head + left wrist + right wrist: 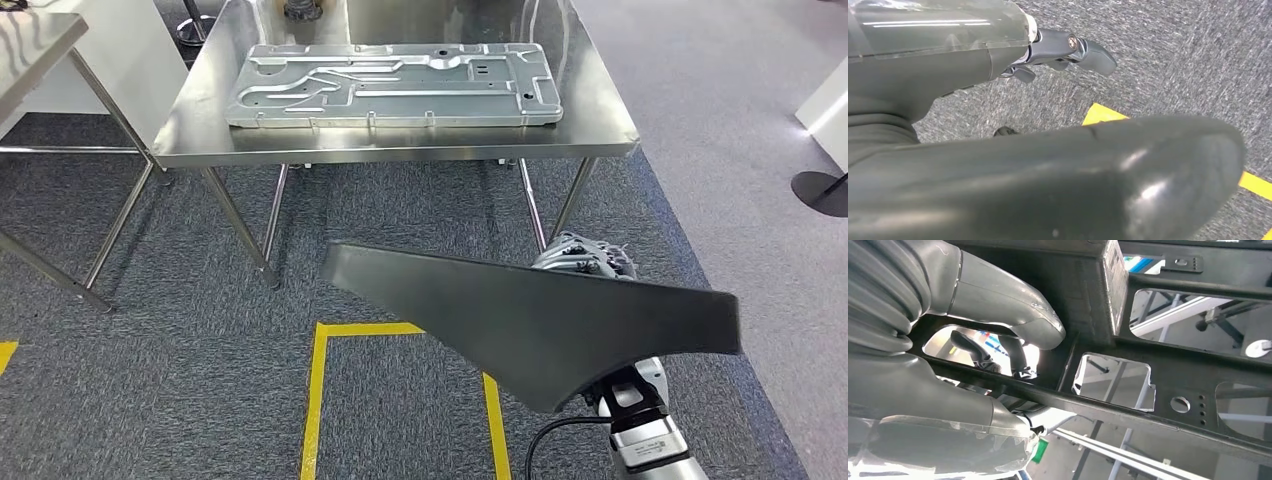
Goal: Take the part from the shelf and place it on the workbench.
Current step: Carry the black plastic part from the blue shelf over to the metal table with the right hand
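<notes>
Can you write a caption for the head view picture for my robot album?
Right robot hand carries a black part toward the steel workbench.

The black, flat, wedge-shaped part (pixel 540 315) is held level above the carpet, short of the steel workbench (pixel 400 145).

The right hand (pixel 973 340) grips a matt black part (pixel 540 310), perhaps plastic; ahead, a brushed steel workbench (pixel 400 140); below, rough grey carpet (pixel 170 340).

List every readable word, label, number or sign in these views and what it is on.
No text can be read.
A pale label on the black part, gripped by the right hand: print too blurred to read.
The metal plate on the workbench: no visible lettering.
</notes>
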